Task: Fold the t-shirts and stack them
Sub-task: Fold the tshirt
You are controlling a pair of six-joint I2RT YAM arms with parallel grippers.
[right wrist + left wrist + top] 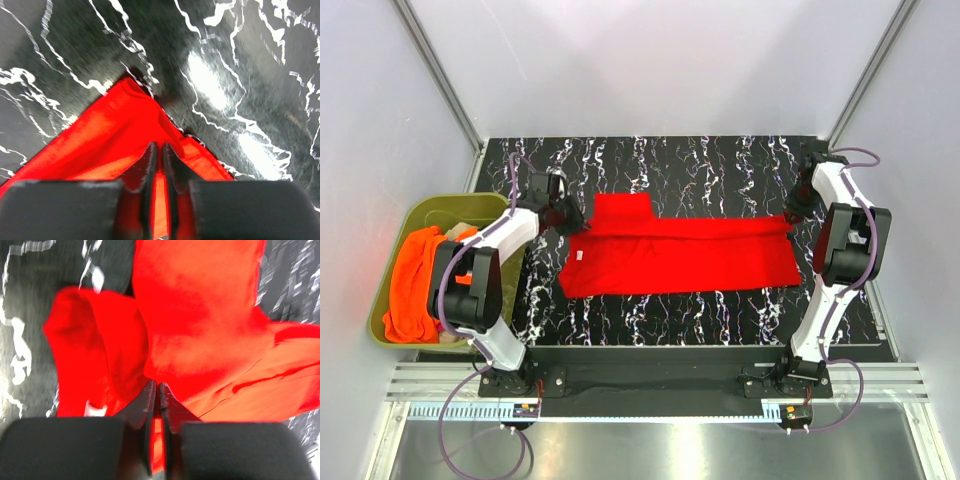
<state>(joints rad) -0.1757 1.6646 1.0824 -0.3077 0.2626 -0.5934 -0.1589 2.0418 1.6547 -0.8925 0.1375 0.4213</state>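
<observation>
A bright red t-shirt (680, 255) lies folded lengthwise across the middle of the black marbled table, one sleeve sticking out at the far left. My left gripper (563, 212) is shut on the red t-shirt's cloth (200, 330) at its left end, near the sleeve and the white neck label (95, 409). My right gripper (794, 213) is shut on the red t-shirt's far right corner (135, 125). An orange t-shirt (415, 285) lies in the tub at left with beige cloth (470, 212) behind it.
The olive-green plastic tub (390, 260) stands off the table's left edge beside the left arm. White walls and metal frame posts close in the back and sides. Bare marbled table (720, 160) shows beyond the shirt and in front of it (700, 315).
</observation>
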